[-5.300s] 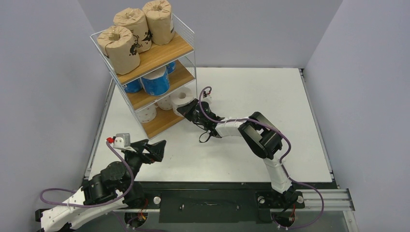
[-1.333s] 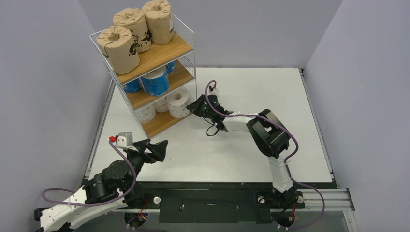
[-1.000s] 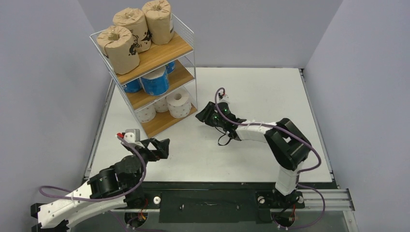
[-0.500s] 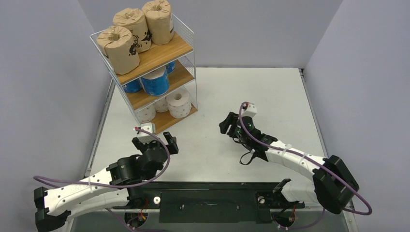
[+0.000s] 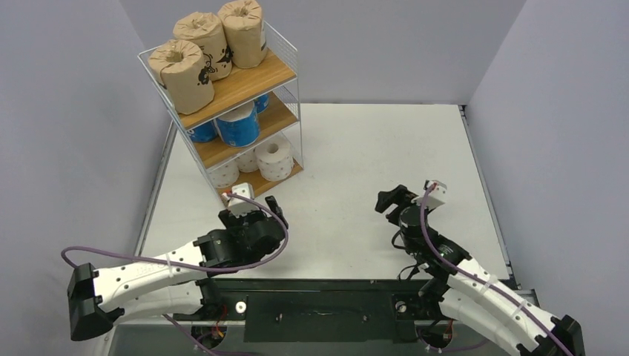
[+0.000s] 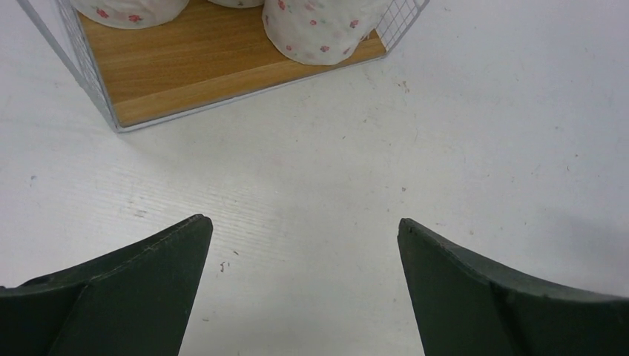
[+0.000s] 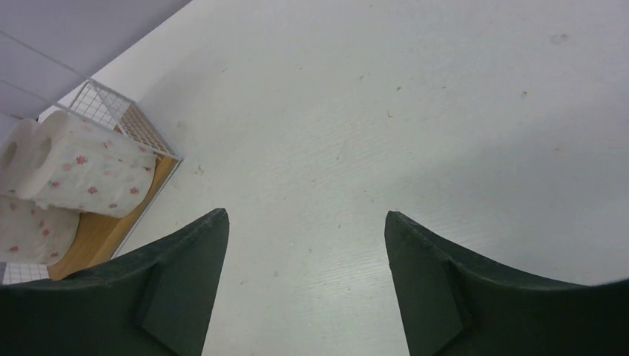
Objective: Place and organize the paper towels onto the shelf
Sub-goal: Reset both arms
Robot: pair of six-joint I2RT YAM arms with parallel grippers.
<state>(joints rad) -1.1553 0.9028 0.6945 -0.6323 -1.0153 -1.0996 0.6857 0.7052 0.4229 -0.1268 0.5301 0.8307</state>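
Table [image 5: 386, 141] bears one shelf [image 5: 256, 78] holding nine paper towels [image 5: 239, 124].

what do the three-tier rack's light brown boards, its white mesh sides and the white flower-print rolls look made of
Light brown boards: wood or wood-look laminate, matte, streaky grain.
White mesh sides: likely painted metal wire, square grid.
White flower-print rolls: soft matte paper, dimpled surface.
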